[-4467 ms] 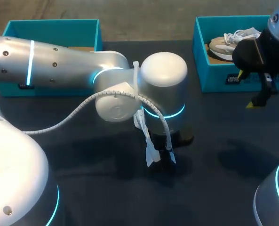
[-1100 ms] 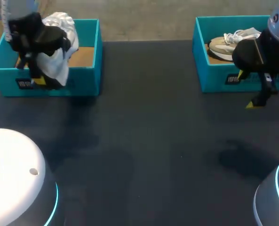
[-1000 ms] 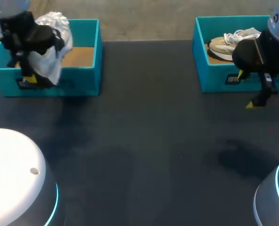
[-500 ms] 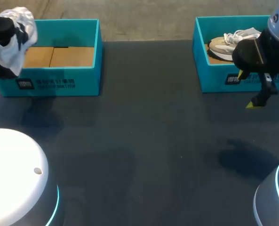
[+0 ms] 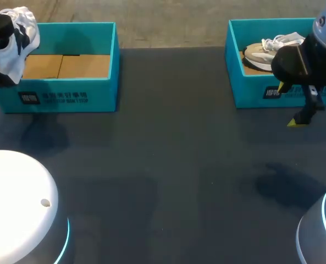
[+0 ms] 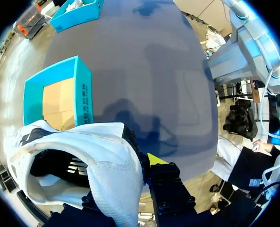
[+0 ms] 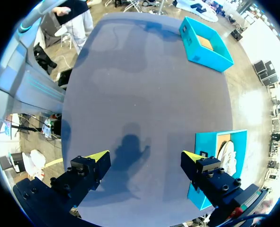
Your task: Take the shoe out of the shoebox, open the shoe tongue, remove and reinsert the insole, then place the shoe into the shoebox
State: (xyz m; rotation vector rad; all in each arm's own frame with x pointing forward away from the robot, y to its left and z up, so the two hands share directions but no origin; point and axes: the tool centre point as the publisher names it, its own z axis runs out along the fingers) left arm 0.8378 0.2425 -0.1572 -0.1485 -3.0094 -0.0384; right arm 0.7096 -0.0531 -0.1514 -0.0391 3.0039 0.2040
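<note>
While pinched by its soft collar in the left claw [image 6: 135, 172], clear of the blue box [image 6: 83, 94] ahead: white shoe [image 6: 97, 156], likely light and floppy, firmer hold probably nearer heel; right claw [image 7: 144, 155] spread wide, empty.

A dark table [image 5: 168, 165] bears soft shadows; at its far right corner stands a teal box [image 5: 248, 91]; inside lies a beige sneaker [image 5: 259, 55] with white laces.

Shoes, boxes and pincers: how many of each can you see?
Shoes: 2 (white shoe held in the left pincer, beige shoe in the right shoebox)
Shoeboxes: 2 (left shoebox, right shoebox)
Pincers: 2 (left pincer, right pincer)
Total: 6
</note>
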